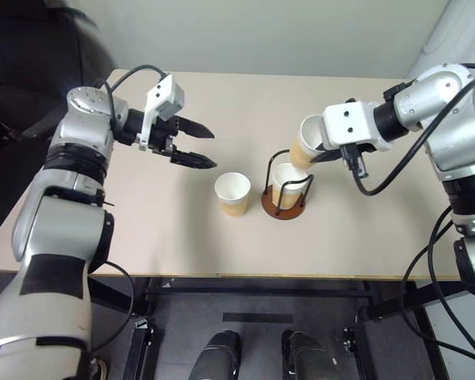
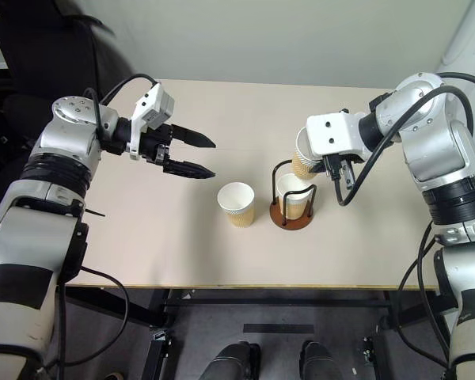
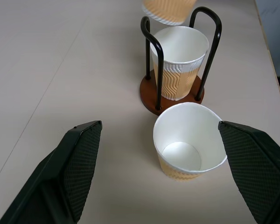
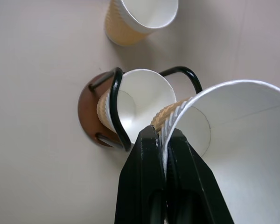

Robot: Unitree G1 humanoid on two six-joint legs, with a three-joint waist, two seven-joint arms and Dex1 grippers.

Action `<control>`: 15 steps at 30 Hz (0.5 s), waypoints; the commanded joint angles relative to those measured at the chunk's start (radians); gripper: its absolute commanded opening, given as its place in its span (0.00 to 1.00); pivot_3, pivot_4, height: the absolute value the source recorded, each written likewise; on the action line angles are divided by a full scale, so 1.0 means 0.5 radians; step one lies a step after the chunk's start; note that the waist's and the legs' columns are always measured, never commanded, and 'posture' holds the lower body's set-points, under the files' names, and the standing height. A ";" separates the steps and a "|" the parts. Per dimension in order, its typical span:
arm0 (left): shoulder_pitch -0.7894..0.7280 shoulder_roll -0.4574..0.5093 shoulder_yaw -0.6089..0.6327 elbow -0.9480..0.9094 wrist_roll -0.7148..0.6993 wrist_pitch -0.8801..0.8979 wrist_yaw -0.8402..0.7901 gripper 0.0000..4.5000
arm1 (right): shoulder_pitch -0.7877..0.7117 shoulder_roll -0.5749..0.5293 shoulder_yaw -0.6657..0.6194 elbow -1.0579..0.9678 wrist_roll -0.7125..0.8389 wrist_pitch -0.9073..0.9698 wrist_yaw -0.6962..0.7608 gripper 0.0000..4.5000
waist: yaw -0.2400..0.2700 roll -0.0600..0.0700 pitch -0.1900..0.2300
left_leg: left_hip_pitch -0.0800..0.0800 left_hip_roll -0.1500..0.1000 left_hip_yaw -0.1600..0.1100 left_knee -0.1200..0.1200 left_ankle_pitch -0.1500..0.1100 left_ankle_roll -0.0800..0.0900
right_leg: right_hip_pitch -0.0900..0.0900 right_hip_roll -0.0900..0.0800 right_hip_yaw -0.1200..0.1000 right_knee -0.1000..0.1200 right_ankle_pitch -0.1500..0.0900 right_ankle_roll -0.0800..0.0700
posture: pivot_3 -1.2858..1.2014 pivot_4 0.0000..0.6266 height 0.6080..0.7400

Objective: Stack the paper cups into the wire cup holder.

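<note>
The paper cups are likely very light and thin-walled, easy to dent or tip, so a gentle pinch over the rolled rim seems the safest hold; the rim is the stiffest part, while the ribbed side would buckle under a hard squeeze. That is how the right end effector (image 4: 164,140) carries one: its fingers are closed on the wall of the held cup (image 4: 233,140), one inside and one outside, with the cup tilted just above the wire cup holder (image 1: 284,191). A second cup (image 3: 178,60) already sits upright inside the holder's black loops, on its round reddish-brown base. The third cup (image 1: 233,194) stands upright on the table (image 1: 142,237) just beside the holder, on its left. The left end effector (image 1: 191,145) hovers above the table, well apart from that cup, spread wide and empty. All three cups are tan with wavy ribbing outside and white inside.
</note>
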 commanded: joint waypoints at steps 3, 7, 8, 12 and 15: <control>-0.067 0.019 0.013 -0.040 -0.023 -0.009 -0.061 0.95 | -0.055 0.040 -0.021 -0.159 0.059 0.081 0.064 0.01 | -0.004 0.000 0.000 | 0.000 0.000 0.001 0.000 0.000 0.000 | 0.000 0.001 0.000 0.000 -0.003 -0.006 | 0.52 0.24 1.00; -0.067 0.009 0.005 -0.054 -0.038 -0.005 -0.061 0.95 | -0.036 0.066 0.016 -0.156 0.011 0.029 0.057 0.01 | 0.000 0.000 0.000 | 0.000 -0.001 0.001 0.001 0.000 0.000 | 0.000 0.001 -0.002 0.001 -0.004 -0.007 | 0.52 0.24 1.00; -0.068 0.006 0.003 -0.058 -0.043 -0.001 -0.061 0.95 | -0.029 0.072 0.030 -0.144 -0.007 0.001 0.052 0.01 | -0.001 0.000 0.000 | 0.000 -0.001 0.000 0.001 0.000 0.001 | 0.001 -0.001 -0.001 0.001 -0.004 -0.007 | 0.52 0.24 1.00; -0.067 0.005 -0.006 -0.079 -0.058 0.010 -0.061 0.95 | -0.013 0.076 0.070 -0.090 -0.064 -0.108 0.046 0.01 | -0.005 -0.001 0.000 | 0.001 -0.001 0.001 0.001 0.000 0.001 | 0.000 0.001 -0.002 0.001 -0.002 -0.007 | 0.52 0.24 1.00; -0.065 0.008 -0.015 -0.095 -0.071 0.018 -0.061 0.95 | -0.010 0.084 0.092 -0.046 -0.089 -0.173 0.051 0.01 | -0.005 -0.001 0.000 | 0.001 -0.002 0.002 0.001 0.000 0.000 | 0.000 0.003 -0.003 0.001 -0.001 -0.006 | 0.52 0.24 1.00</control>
